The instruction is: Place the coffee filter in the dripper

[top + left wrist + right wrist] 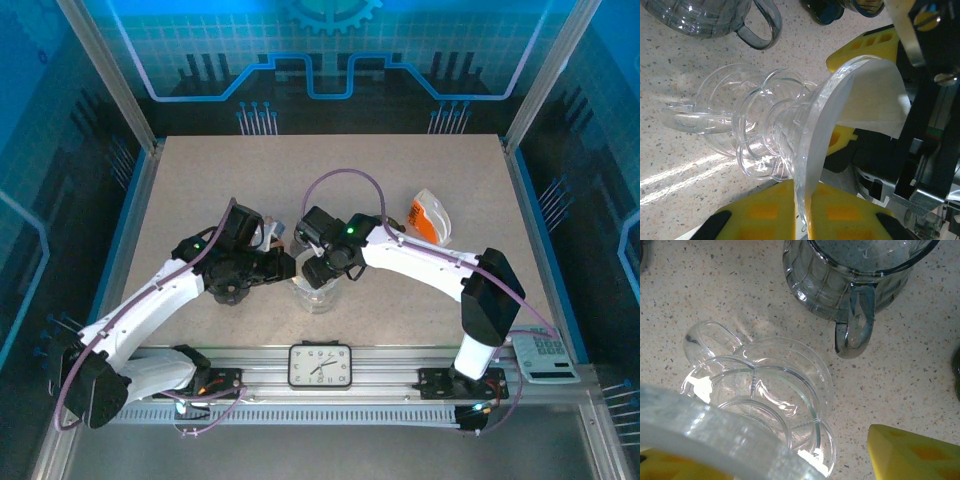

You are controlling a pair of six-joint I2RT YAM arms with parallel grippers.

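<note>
A white paper coffee filter (872, 100) sits in the wide mouth of a clear plastic dripper (765, 125). One edge of the filter sticks out past the rim toward 3 o'clock in the left wrist view.

Seen from above, the dripper (318, 292) stands near the middle of a speckled beige table (200, 180), a little toward 6 o'clock. The left gripper (288, 266) meets it from 9 o'clock. In its own view, its yellow fingers (765, 212) are pinched on the dripper's rim, which runs between them.

The right gripper (322, 268) hangs at the dripper's 12 o'clock. Its yellow fingers (862, 47) stand apart, one on each side of the filter. I cannot tell whether they touch the paper.

From the right wrist, the dripper (760, 390) shows its loop handle at 10 o'clock, and a smoky glass pitcher (855, 275) stands near it at 1 o'clock.

In the top view, an orange and white packet (428, 215) lies at the dripper's 2 o'clock. A small clock (320, 365) sits at 6 o'clock, and a calculator (545, 357) at 4 o'clock.
</note>
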